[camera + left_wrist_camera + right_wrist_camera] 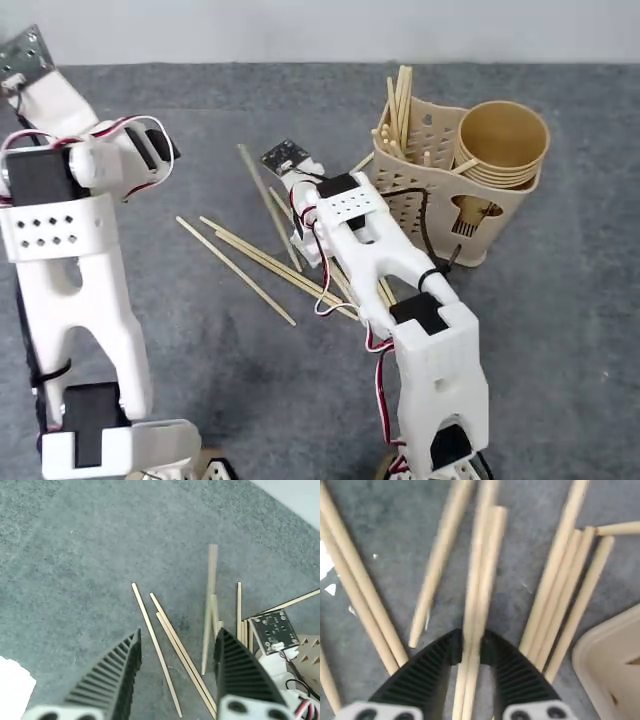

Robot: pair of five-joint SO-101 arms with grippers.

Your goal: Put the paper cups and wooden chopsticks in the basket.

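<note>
I see pale wooden chopsticks lying scattered; right gripper jaws pinch two of them; left gripper jaws wide apart, holding nothing.

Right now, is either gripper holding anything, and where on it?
Right gripper pinches chopsticks on the shaft, short of either end; left gripper is open and holds nothing.

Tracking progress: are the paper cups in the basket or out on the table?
In: the stacked paper cups sit upright inside one compartment of the basket, rims above its wall.
</note>
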